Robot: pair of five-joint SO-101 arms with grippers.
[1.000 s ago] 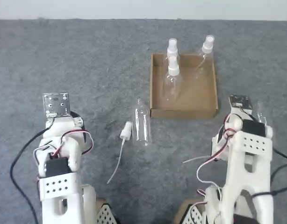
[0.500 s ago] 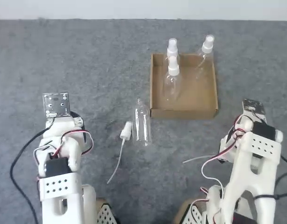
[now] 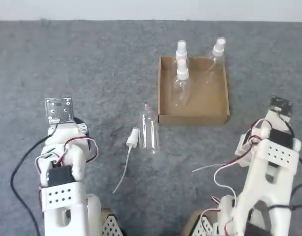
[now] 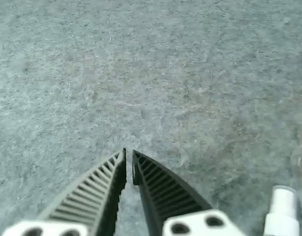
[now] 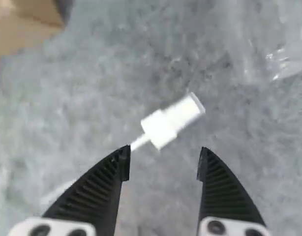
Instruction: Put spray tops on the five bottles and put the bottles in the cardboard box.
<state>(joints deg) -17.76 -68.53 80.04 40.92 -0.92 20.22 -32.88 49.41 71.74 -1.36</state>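
Right wrist view: my right claw (image 5: 165, 149) hangs partly open, empty, near the right edge of the worktop (image 3: 92, 59), a loose spray top (image 5: 170, 123) lying just beyond its tips; my left claw (image 4: 129, 155) is closed, empty.

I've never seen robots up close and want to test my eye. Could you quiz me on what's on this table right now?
1. True or false: the left gripper is shut and holds nothing.
2. How many capped bottles stand at the cardboard box: A two, B three, C five?
3. Fill in: a loose ___ lies just ahead of the open right gripper.
Key: 1 true; 2 B; 3 spray top.
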